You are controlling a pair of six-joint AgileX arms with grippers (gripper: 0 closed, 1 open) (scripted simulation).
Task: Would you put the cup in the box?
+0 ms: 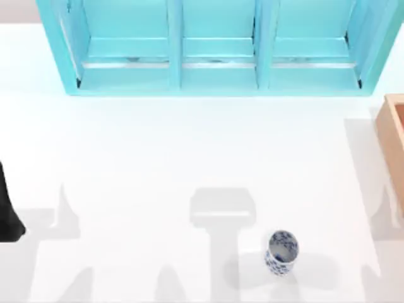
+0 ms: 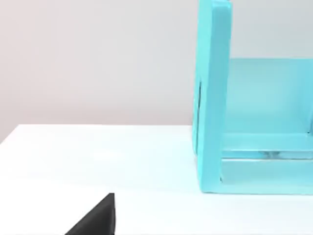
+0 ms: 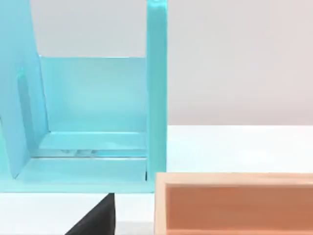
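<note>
left arm (image 1: 9, 214) — parked, table's left edge

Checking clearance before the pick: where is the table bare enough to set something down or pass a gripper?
Widest bare stretch: mid-table, between the turquoise shelf unit at the back and the cup near the front. The whole left half is free apart from the left arm at its edge. Tightest: the right edge, where the box sits close to the shelf's corner.

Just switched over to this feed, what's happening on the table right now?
Nothing is being handled yet. The cup stands upright on the white table, toward the near edge and right of centre, untouched. The box sits at the table's right edge, in front of the turquoise shelf unit. The left arm is parked at the left edge, away from the cup.
</note>
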